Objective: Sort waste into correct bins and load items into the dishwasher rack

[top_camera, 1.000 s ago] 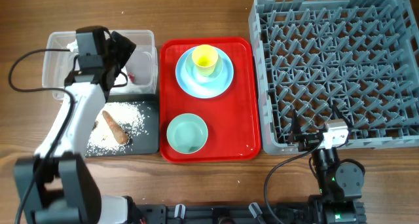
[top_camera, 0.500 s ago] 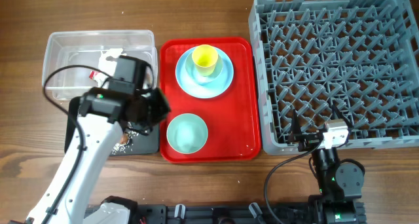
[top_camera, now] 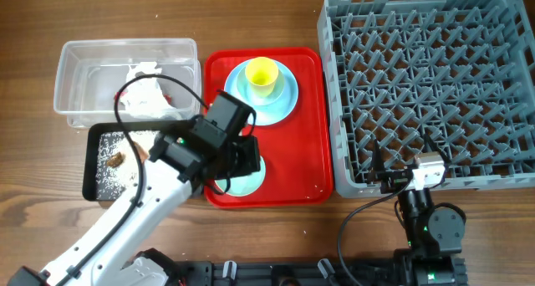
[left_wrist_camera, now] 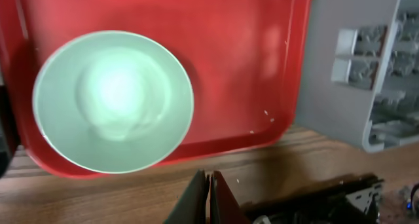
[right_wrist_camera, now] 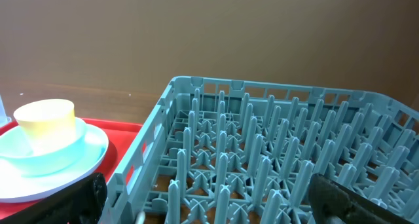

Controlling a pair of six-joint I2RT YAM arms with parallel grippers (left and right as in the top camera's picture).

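mint-green plastic bowl (top_camera: 249,186): mostly hidden under left arm (top_camera: 155,204) in overhead view
shallow black rectangular tray (top_camera: 89,169): right end covered by same arm
brown food piece (top_camera: 119,159): too small for shape to be told
large grey plastic dishwasher rack (right_wrist_camera: 262,152): cut off at right and bottom edges
light blue round plastic plate (right_wrist_camera: 91,152): cut off at left edge
left gripper (left_wrist_camera: 208,181): only pressed-together fingertips shown, rest cut off below
right gripper (right_wrist_camera: 206,185): spread fingers blurred, cut off at bottom corners
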